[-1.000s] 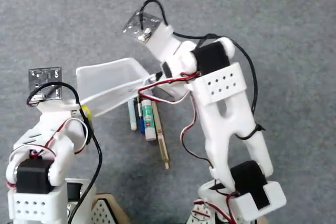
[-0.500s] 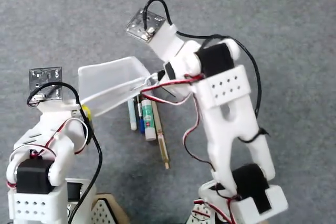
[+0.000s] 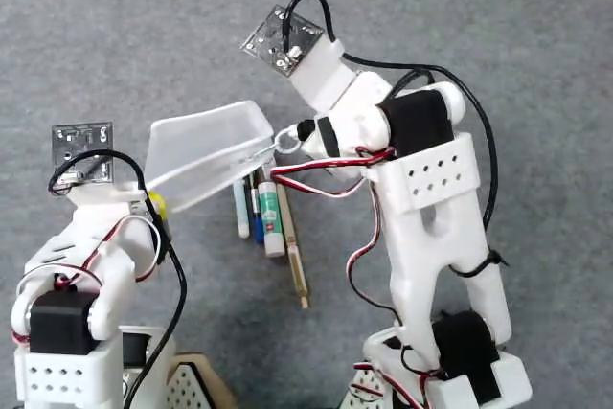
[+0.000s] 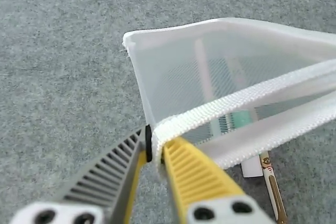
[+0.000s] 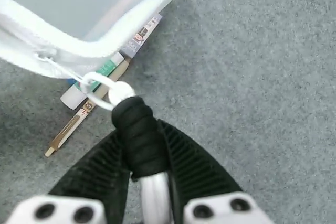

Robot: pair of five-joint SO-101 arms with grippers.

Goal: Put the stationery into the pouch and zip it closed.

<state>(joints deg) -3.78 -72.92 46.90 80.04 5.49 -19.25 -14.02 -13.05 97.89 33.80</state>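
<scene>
My left end effector [image 4: 153,149] is pinched tight on the pouch [image 4: 210,66] rim, which is raised over the stationery [image 3: 271,217] on the worktop [image 3: 536,64]. My right end effector [image 5: 138,129] grips the black pull tab at the zip ring [image 5: 97,83].

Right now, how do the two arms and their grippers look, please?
The left arm and right arm are white with black motor blocks, dotted plates, and red, white and black cables. The left gripper has one grey and one yellow ribbed finger; the right gripper has black ribbed fingers.
</scene>
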